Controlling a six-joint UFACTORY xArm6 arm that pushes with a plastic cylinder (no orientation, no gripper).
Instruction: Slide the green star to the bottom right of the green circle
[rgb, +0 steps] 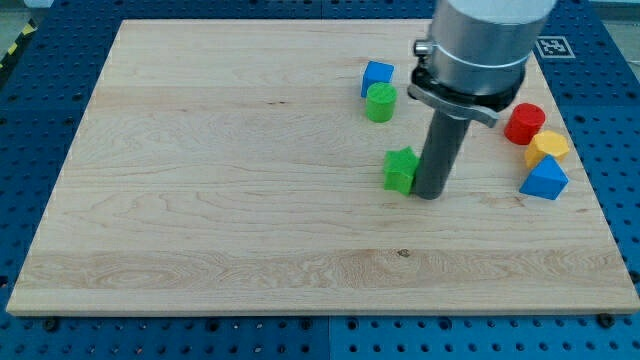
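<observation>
The green star (401, 169) lies on the wooden board (200, 180), right of the middle. The green circle (380, 102) stands above it and a little to the view's left. My tip (430, 194) is down on the board right next to the star's right side, touching or nearly touching it. The star is below the circle and slightly to the right of it.
A blue block (377, 76) sits just above the green circle, touching it. At the board's right edge a red cylinder (524, 123), a yellow block (547, 147) and a blue triangle (544, 179) stand close together. The arm's grey body (485, 45) covers the top right.
</observation>
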